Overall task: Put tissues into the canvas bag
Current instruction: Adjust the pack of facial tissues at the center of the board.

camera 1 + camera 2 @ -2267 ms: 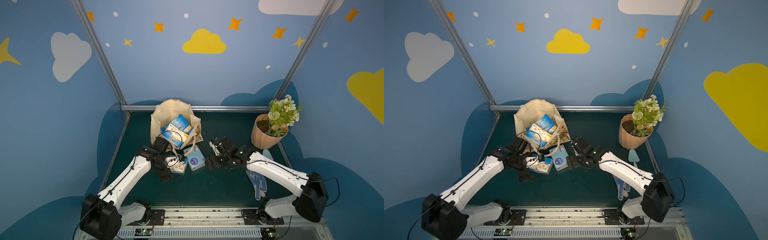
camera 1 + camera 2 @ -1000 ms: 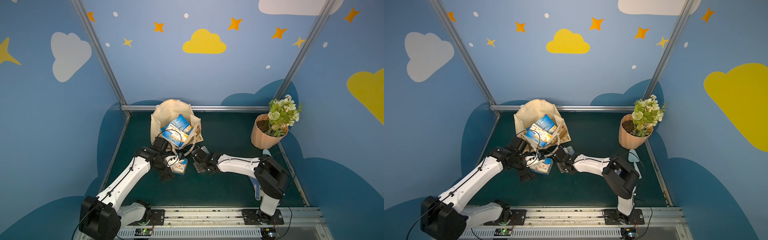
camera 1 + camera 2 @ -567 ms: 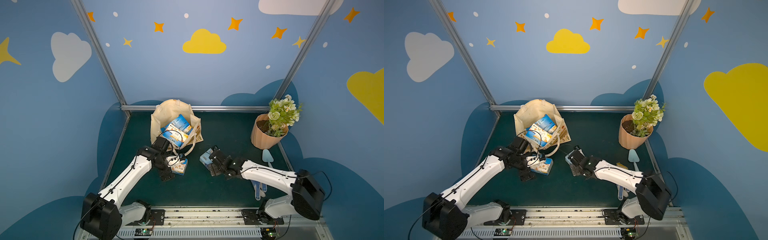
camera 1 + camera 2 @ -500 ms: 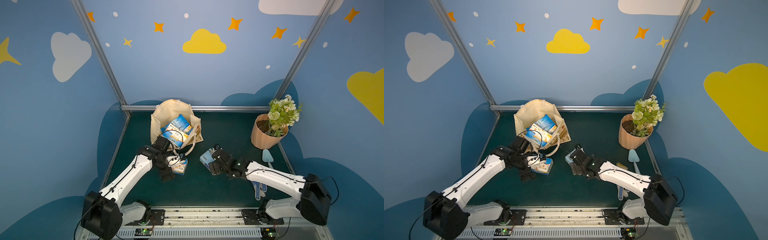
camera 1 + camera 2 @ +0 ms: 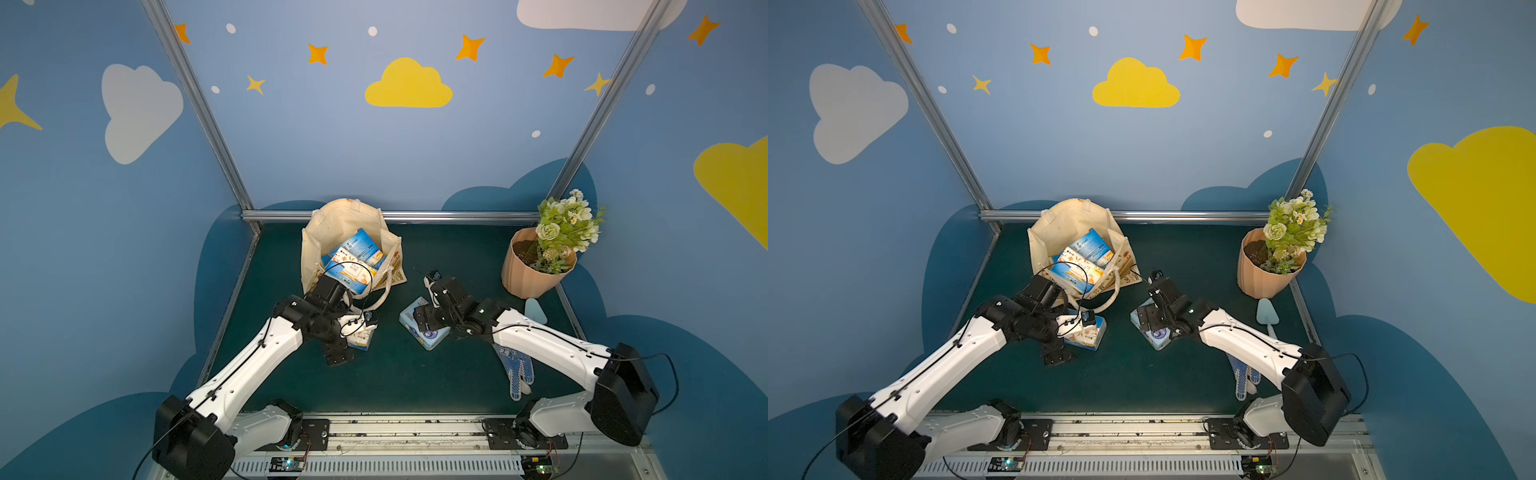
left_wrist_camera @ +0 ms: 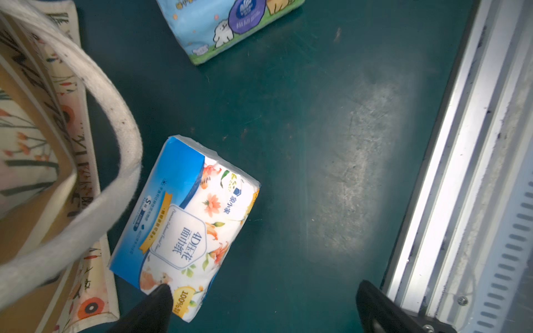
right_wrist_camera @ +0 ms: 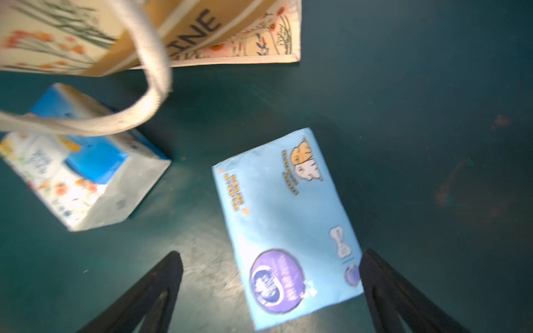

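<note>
Bag: the cream canvas tote with rope handles and a floral print (image 5: 328, 232) stands open at the upper left of the dark green table (image 5: 395, 386). Several blue-and-white tissue packs (image 5: 353, 257) are already inside it.
Loose packs: two lie on the table just in front of the bag, near the middle of both top views. One is a blue-and-white floral soft brick-shaped pack (image 6: 187, 225). The other, apart to its right, is a pale blue soft pack with a purple circle (image 7: 285, 225).
Left pincer (image 6: 262, 305): spread wide and empty. One finger shows at the floral pack's corner; whether it touches cannot be told.
Right pincer (image 7: 269, 259): spread wide and empty, with the pale blue pack's purple-circle end between its fingers.
Step in hand: likely lining up on the two loose packs; neither is pinched yet.
Next move: each pincer probably needs to centre on its pack, descend and squeeze, then lift it over the bag's rim.
Watch: the rope handle (image 6: 115, 115) loops by the floral pack and could snag.
</note>
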Tool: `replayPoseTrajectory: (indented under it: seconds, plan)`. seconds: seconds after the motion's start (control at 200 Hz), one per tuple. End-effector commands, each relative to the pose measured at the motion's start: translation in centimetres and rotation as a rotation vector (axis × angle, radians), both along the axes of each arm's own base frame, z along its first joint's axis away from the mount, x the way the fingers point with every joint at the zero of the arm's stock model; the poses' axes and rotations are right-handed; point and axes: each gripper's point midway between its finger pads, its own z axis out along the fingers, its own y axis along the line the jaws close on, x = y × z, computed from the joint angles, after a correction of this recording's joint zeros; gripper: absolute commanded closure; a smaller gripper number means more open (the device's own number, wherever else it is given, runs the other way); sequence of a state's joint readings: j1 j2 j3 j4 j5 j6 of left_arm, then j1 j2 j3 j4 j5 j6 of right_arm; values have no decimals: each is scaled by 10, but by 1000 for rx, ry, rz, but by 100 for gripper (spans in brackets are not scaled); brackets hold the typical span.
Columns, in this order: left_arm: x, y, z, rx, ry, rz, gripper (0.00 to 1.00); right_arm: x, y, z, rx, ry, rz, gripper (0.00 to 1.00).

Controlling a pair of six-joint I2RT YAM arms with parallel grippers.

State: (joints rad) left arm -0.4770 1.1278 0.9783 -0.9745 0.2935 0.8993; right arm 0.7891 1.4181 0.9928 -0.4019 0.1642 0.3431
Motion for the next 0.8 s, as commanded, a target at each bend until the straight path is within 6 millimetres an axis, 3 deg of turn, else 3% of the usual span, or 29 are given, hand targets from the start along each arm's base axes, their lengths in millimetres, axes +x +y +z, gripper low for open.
replayPoseTrajectory:
  seconds: [0.0,0.22,0.461,0.691,0.796]
  plan:
    - [-13,-5,16,-54,53,59,0,14,-1,9,53,9,32,3]
    - [-1,-35,38,-126,66,173,0,38,-16,0,214,101,-19,3]
    - [2,-77,39,-171,132,192,0,35,-20,-22,280,220,-14,3]
    - [8,-73,41,-143,85,201,0,12,-12,-36,255,296,54,3]
    - [11,-63,40,-126,33,224,0,3,-11,-44,139,261,89,3]
